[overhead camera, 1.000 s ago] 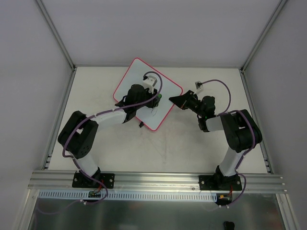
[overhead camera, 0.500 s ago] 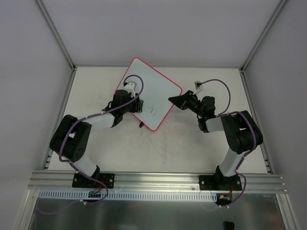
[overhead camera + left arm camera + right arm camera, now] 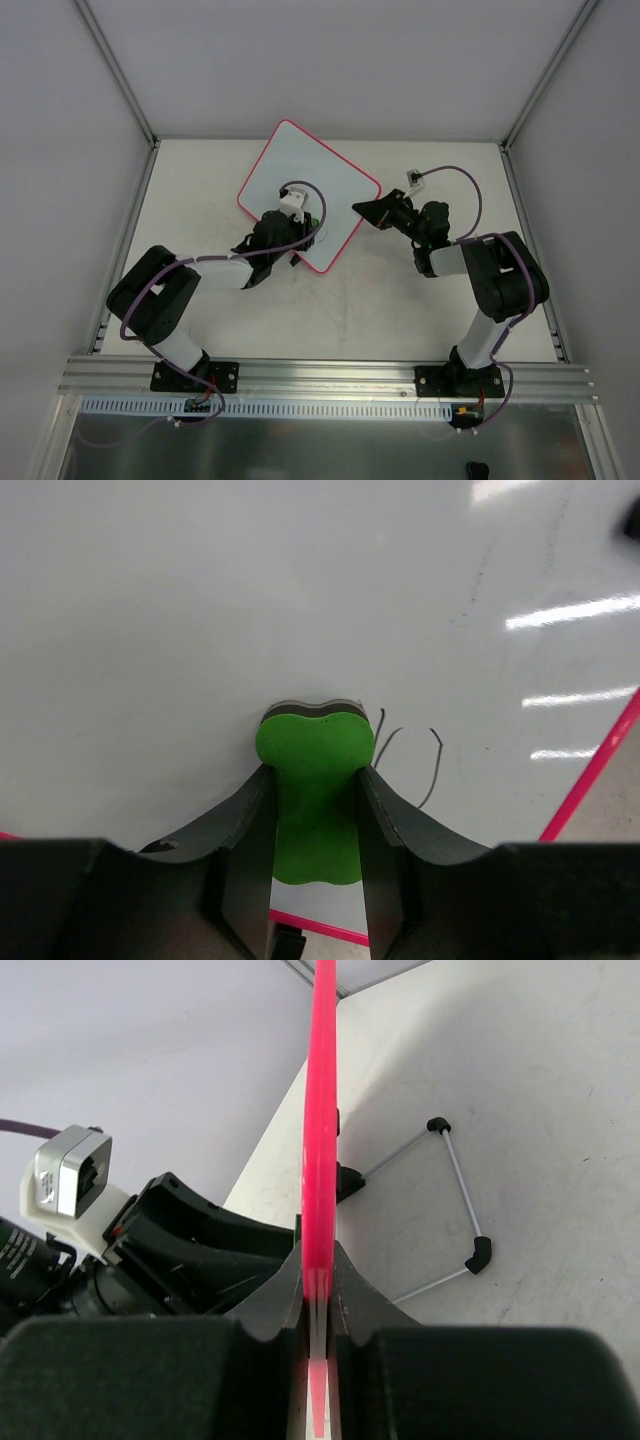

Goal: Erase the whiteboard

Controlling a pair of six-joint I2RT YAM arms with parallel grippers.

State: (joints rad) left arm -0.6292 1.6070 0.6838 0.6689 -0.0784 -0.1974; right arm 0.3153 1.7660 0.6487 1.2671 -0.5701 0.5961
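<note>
**Wiping stage.** The large white board with a thin pink-red frame (image 3: 300, 160) lies skewed at the far middle of the pale table (image 3: 400, 300). The right gripper (image 3: 318, 1282) is clamped on the board's right frame edge, which shows edge-on between its fingers. This is judged to be a steadying hold. The left gripper (image 3: 312, 775) pinches a small green foam eraser block (image 3: 310, 745), and the block's dark felt face appears to bear on the board close to its near edge. Just right of the eraser are a few thin dark pen strokes (image 3: 405, 755) — not legible as letters. The next move, as judged, is to slide the eraser rightward over those strokes under pressure, stopping short of the frame. No brand or label can be read.
</note>
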